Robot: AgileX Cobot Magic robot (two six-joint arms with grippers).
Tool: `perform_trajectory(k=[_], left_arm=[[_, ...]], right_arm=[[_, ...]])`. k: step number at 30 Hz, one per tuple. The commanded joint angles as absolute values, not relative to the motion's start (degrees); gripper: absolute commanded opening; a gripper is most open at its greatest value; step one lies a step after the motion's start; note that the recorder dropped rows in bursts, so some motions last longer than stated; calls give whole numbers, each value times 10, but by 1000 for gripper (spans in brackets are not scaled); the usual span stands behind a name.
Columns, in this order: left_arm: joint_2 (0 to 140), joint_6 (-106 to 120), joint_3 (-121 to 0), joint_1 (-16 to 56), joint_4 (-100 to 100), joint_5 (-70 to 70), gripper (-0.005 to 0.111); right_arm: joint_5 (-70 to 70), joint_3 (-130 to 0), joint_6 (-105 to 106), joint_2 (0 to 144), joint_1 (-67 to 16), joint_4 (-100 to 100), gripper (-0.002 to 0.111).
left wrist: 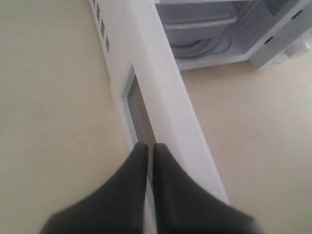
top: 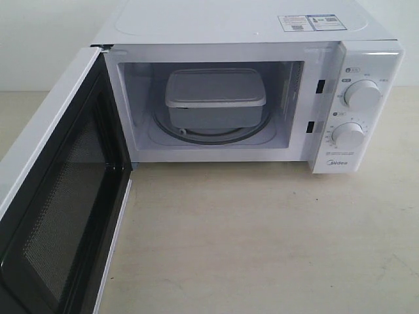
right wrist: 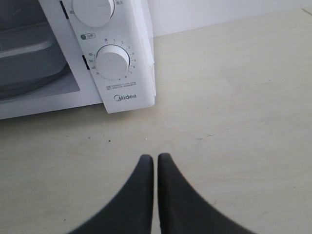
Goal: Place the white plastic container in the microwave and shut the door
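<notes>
Your white plastic container (top: 215,98) sits in the microwave (top: 229,23), away from both grippers. Your left gripper (left wrist: 148,146), beside the open door (left wrist: 168,112), and right gripper (right wrist: 156,157) are clenched empty.

The door (top: 59,196) runs off the exterior view's left and bottom edges. The sticker (top: 311,23) atop the microwave (top: 196,19) carries print too small to read.

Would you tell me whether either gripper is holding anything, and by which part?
Nothing is held. The left gripper and right gripper are both shut and empty; the white plastic container sits inside the microwave.
</notes>
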State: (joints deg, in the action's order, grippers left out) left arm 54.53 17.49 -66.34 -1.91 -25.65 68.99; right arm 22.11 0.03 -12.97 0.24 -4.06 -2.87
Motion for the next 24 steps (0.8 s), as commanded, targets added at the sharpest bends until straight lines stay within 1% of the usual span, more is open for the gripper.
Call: perform_trajectory(k=[1, 6, 13, 24], left_arm=[[550, 231, -604, -21, -303, 700, 4], [565, 288, -527, -21, -320, 700, 4], [594, 316, -481, -20, -337, 700, 4], [645, 412, -476, 71, -392, 700, 4]], right_arm=[[219, 0, -129, 0, -39, -32, 0], [219, 0, -129, 0, -39, -32, 0], [219, 0, -129, 0, -39, -32, 0], [219, 0, -129, 0, -39, -32, 0]])
